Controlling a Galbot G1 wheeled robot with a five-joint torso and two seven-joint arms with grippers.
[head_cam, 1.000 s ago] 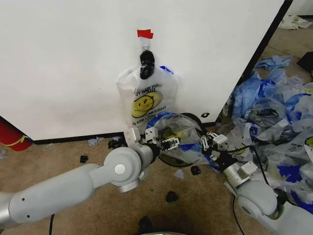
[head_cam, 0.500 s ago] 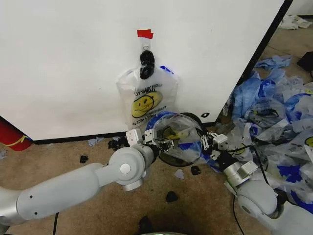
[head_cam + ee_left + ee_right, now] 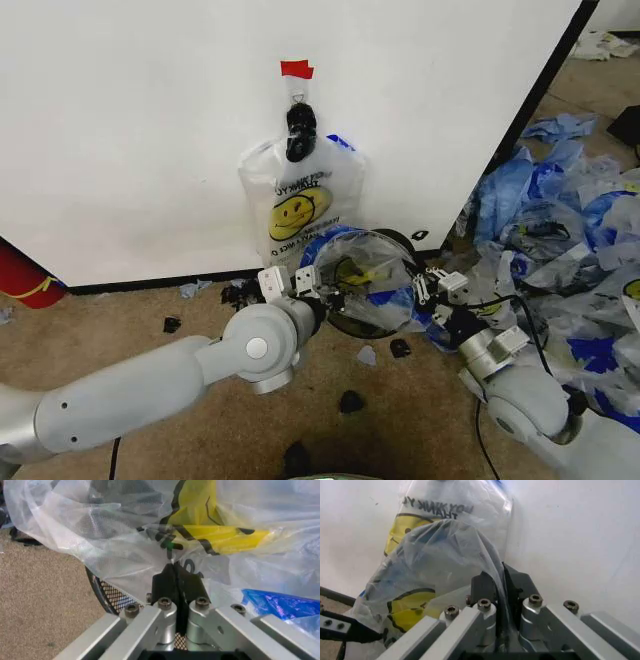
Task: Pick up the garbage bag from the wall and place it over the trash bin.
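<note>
The left gripper (image 3: 322, 287) is pinched tight on the bag (image 3: 365, 275). In the left wrist view its two black fingers (image 3: 176, 581) press together with thin plastic caught between them. The right gripper (image 3: 432, 290) is also pinched on the bag, on the other side. In the right wrist view the plastic runs down between its fingers (image 3: 485, 587).

The bag is clear with a yellow smiley face and blue edges. It is stretched between the two grippers and puffs up like a dome. It sits over the bin (image 3: 395, 243), which is just past the grippers, low on the carpet (image 3: 150, 310). The bin's black rim peeks out behind the bag. In the left wrist view its black mesh wall (image 3: 111, 596) shows just under the plastic.

Small black scraps (image 3: 350, 402) lie on the carpet near the arms. To the right of the right gripper is a big pile of bags (image 3: 560, 220).

Farther back, past the bin, is a white wall (image 3: 120, 120). Another smiley bag (image 3: 295, 205) hangs on it from a black clip (image 3: 299, 130). A bit of red tape (image 3: 296, 69) is stuck above the clip. Far to the left of the left gripper, a red thing (image 3: 22, 275) stands by the wall.
</note>
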